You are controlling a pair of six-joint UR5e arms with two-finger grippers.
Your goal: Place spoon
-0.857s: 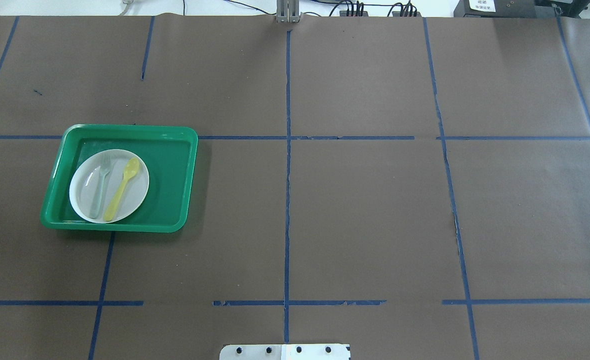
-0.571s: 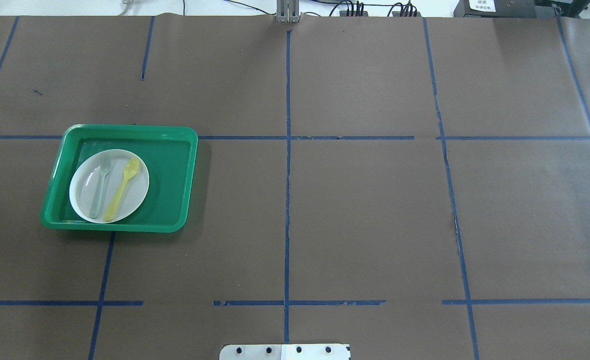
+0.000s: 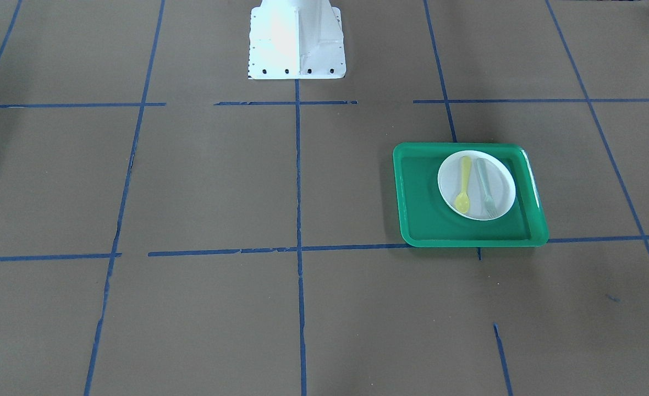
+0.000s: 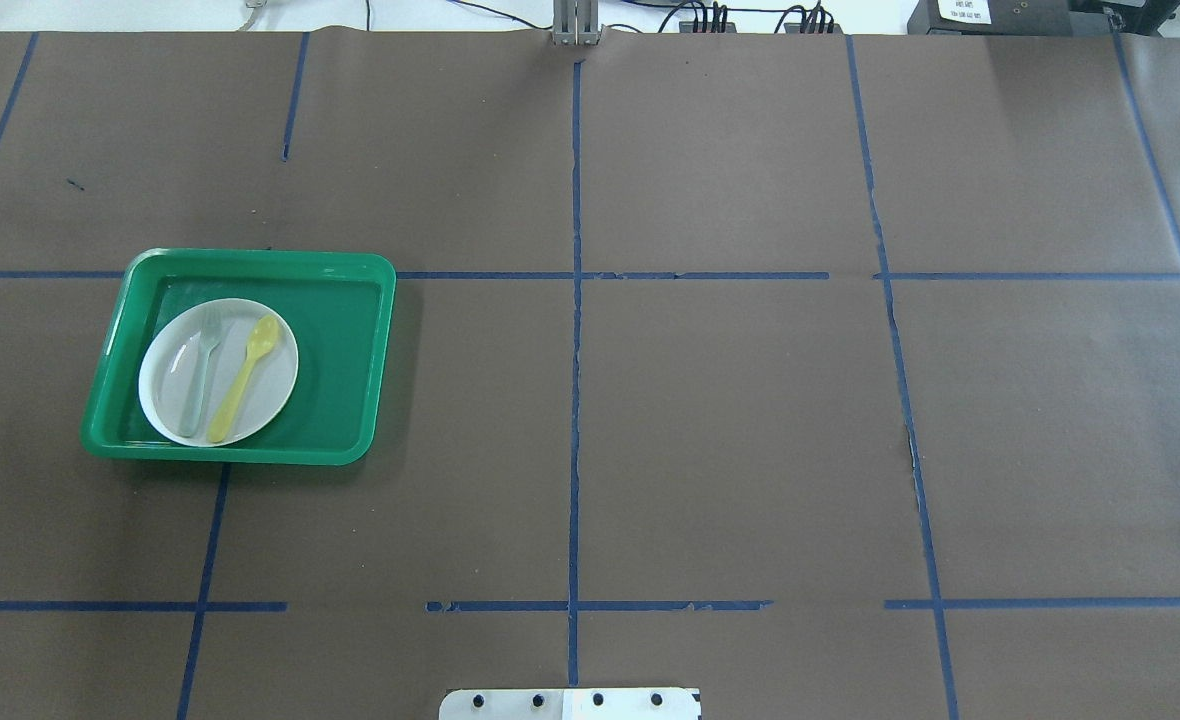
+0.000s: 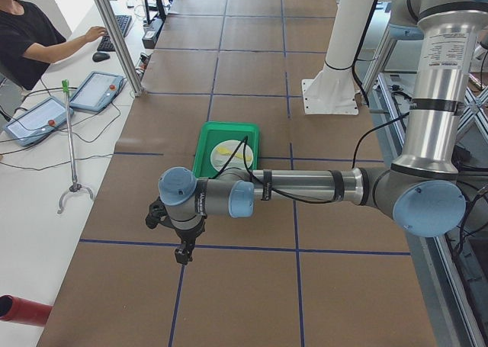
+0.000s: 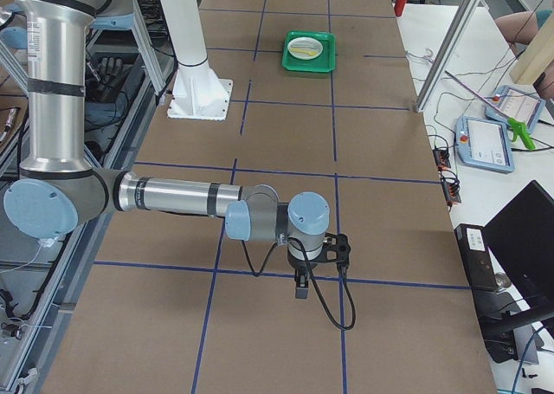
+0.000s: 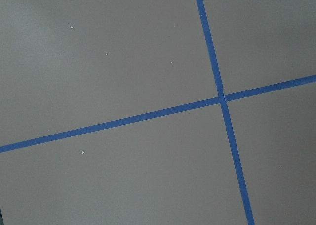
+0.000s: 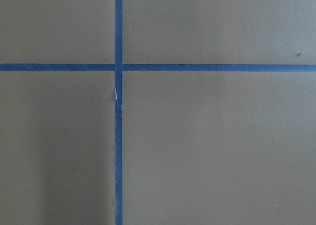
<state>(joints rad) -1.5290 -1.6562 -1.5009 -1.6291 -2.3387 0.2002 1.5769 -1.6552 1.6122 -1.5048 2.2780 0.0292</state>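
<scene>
Front-facing view: the yellow spoon (image 3: 462, 186) lies flat on a white plate (image 3: 503, 190), just beside a pale grey-green fork (image 3: 487, 190) and roughly parallel to it, the two not touching. The plate sits in a green tray (image 3: 421, 209) on the brown counter (image 3: 220, 181), on the robot's left half. The spoon's bowl points away from the white robot base (image 3: 297, 38), and its handle points toward the base. No arm appears here. Overhead view: the same arrangement, with the spoon on the robot's right of the fork and slightly slanted, the plate in the tray's left part, and blue tape lines (image 4: 575, 400) dividing the counter into squares. No gripper enters this view. Exterior left view: the near arm reaches out low over the counter and the left gripper (image 5: 183, 254) hangs pointing down near a tape line, well apart from the tray; whether its fingers are spread or pressed together cannot be told. An operator (image 5: 30, 38) sits at a side desk. Exterior right view: the right gripper (image 6: 300, 288) hangs likewise near a tape line, far from the tray at the counter's other end; its state also cannot be told. Both wrist views: only bare counter and crossing tape lines.
</scene>
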